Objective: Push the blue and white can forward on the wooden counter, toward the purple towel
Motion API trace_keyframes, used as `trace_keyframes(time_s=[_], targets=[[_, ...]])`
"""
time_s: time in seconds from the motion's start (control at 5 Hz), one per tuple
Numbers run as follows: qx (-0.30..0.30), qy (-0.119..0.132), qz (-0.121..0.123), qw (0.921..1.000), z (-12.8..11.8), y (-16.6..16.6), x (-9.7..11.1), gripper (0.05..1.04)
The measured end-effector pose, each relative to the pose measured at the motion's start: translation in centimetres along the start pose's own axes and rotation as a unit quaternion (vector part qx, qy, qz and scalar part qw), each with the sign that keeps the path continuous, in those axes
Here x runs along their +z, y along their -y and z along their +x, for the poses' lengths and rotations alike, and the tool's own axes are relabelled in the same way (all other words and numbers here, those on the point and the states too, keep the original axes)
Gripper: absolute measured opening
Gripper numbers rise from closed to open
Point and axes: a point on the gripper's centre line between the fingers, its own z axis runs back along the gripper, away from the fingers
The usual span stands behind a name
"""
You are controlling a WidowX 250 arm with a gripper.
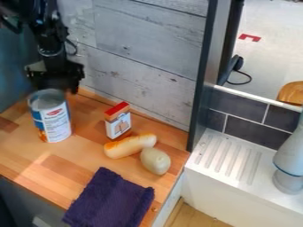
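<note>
One black gripper (56,85), hanging at upper left just above and behind the can; it is wide open, but whether it has hold of anything cannot be told. One can (53,117), upright on the wooden counter (65,165), blue and white label, left part of the worktop. One small box (118,123), red top, upright, right of the can. One long bread roll (130,146), browned at the ends, lying in front of the box. One pale, rounded potato (156,161), beside the roll. One dark purple cloth (110,200), laid flat near the front edge. One white ridged drainboard (263,184), at right.
</note>
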Motion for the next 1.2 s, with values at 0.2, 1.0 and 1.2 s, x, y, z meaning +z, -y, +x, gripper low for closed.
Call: trace_keyframes(time_s=[0.2,1.0,1.2], targets=[[-0.012,-0.017,0.007,0.9998,-1.6,-0.1,-0.8,1.0],[-0.048,-0.033,-0.027,0.9979,-6.2,0.2,2.1,1.0],[-0.06,-0.036,-0.028,0.9972,-7.3,0.0,2.5,1.0]])
